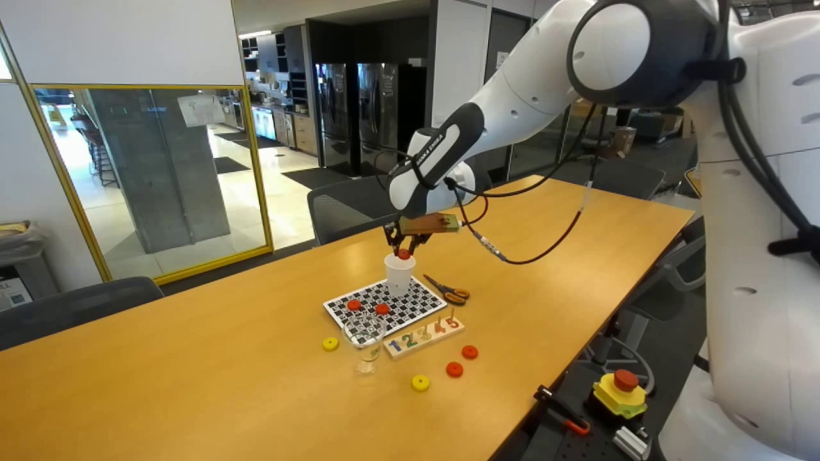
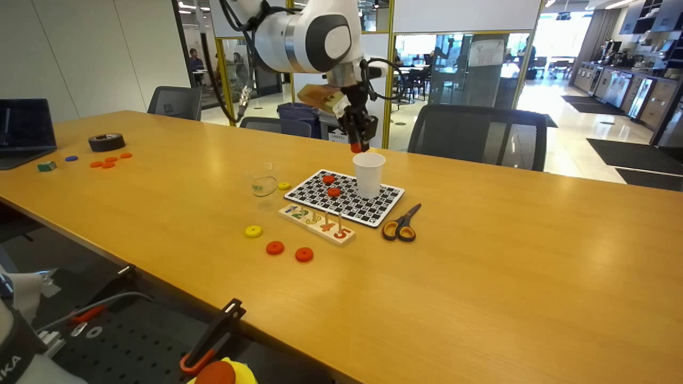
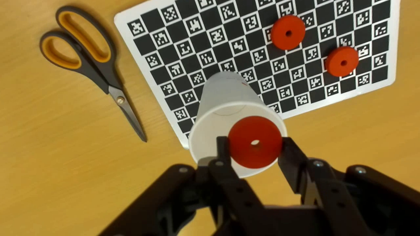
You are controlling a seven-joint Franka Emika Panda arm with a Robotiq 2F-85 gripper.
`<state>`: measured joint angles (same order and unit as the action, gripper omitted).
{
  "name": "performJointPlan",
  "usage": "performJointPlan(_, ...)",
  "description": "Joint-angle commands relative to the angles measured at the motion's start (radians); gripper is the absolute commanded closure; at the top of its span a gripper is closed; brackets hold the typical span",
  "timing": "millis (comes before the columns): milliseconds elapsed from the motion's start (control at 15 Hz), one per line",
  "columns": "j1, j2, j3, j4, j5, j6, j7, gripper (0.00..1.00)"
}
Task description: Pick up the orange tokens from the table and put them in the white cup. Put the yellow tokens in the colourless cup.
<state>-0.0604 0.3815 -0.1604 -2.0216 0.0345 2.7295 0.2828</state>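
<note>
One pr. scissors (image 3: 111, 77), L of gripper (image 3: 255, 144) in wrist view; white cup (image 3: 226, 90) beneath it; orange disc (image 3: 256, 155) pinched in its grip, prob. for dropping in; 2 more orange discs (image 3: 288, 41) to its R, on checkerboard (image 3: 203, 36).

In an exterior view, two tokens (image 2: 334, 192) and a cup (image 2: 369, 176) are on the board (image 2: 349, 205), the cup on the right. Left of the board is another cup (image 2: 264, 186), scissors (image 2: 404, 220) are on the right, and in front is a number strip (image 2: 316, 224), then more tokens (image 2: 275, 247).
</note>
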Motion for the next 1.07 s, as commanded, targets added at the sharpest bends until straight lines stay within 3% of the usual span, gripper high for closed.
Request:
performJointPlan(0,-0.019,0.101,0.001,0.152,0.01,-0.045,-0.018,0.78)
performJointPlan(533,-0.038,0.197,0.003,0.308,0.005,-0.185,-0.035,0.75)
performJointPlan(600,-0.038,0.2,0.003,0.32,0.006,-0.213,-0.035,0.33)
performJointPlan(667,-0.04,0.204,0.004,0.331,0.007,-0.233,-0.036,0.31)
performJointPlan(933,-0.045,0.189,0.02,0.337,0.016,-0.297,-0.054,0.03)
performJointPlan(1000,-0.046,0.175,0.028,0.331,0.018,-0.324,-0.069,0.0)
